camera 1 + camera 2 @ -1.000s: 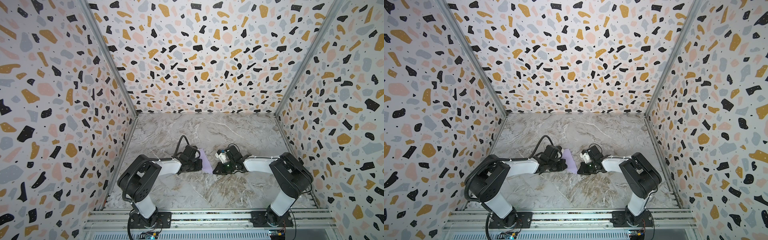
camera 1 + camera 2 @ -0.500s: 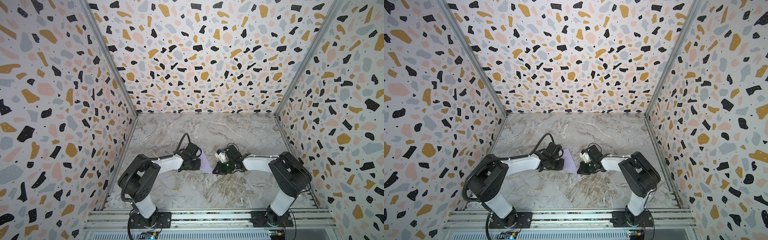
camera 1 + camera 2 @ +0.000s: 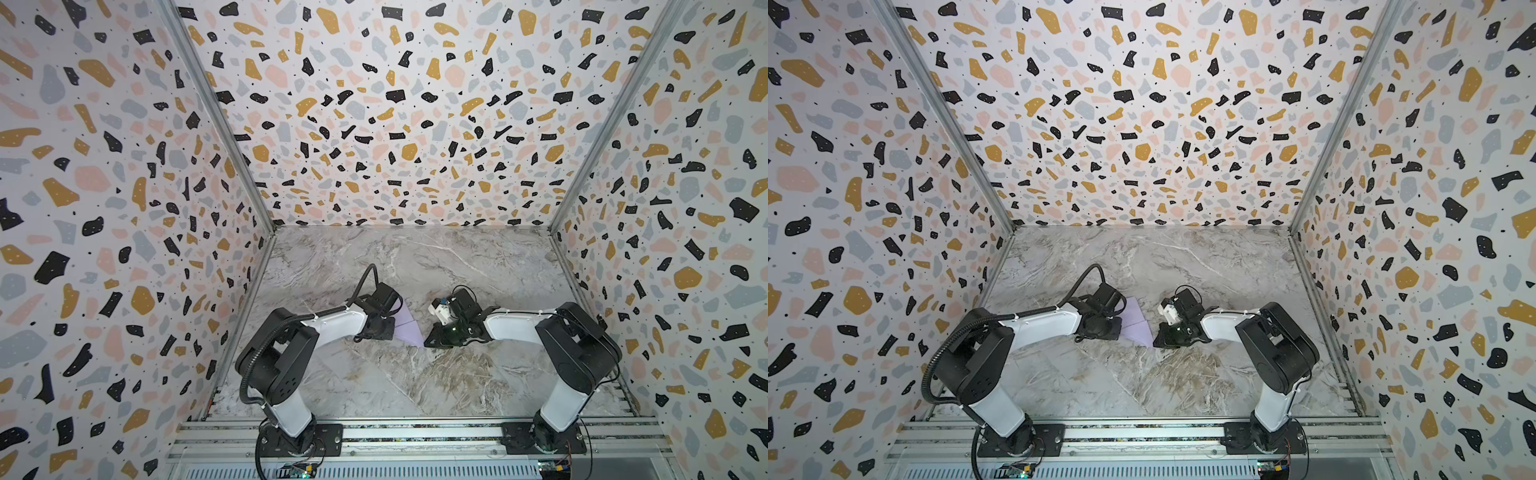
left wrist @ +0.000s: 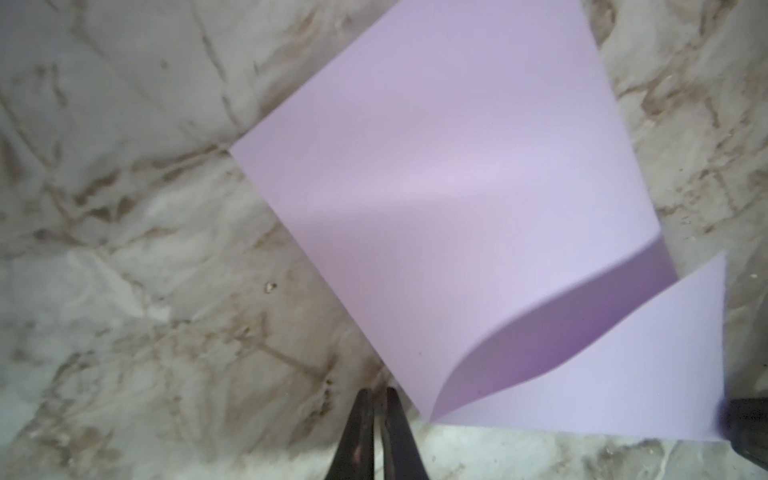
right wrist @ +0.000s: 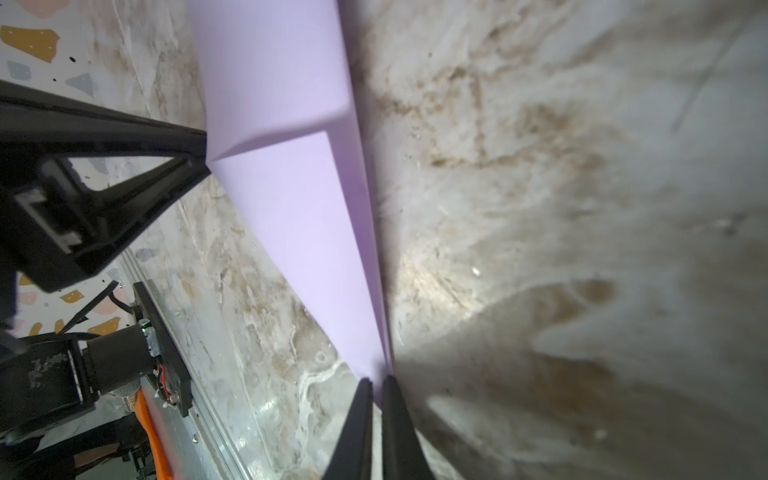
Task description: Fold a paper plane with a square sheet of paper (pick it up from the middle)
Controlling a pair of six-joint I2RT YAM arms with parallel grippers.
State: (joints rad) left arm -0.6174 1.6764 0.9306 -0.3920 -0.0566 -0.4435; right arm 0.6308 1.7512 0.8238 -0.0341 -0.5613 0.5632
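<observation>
The square sheet of paper (image 3: 405,328) (image 3: 1136,322), pale lilac, lies on the marble table between the two grippers. It is partly folded, with one flap curling up off the layer below (image 4: 457,187). My left gripper (image 4: 376,392) (image 3: 392,332) rests on the table with its tips at the paper's left edge. It is shut, with only a hair of gap and nothing in it. My right gripper (image 5: 376,380) (image 3: 427,341) is shut on the paper's (image 5: 291,208) near right corner, low over the table.
The marble table (image 3: 415,386) is walled in by terrazzo-patterned panels at the left, back and right. An aluminium rail (image 3: 415,436) carrying both arm bases runs along the front edge. The left gripper's black fingers (image 5: 166,174) show in the right wrist view.
The left arm's elbow has shifted slightly and its jaws have eased a hair. The paper and the right arm have stayed where they were.
</observation>
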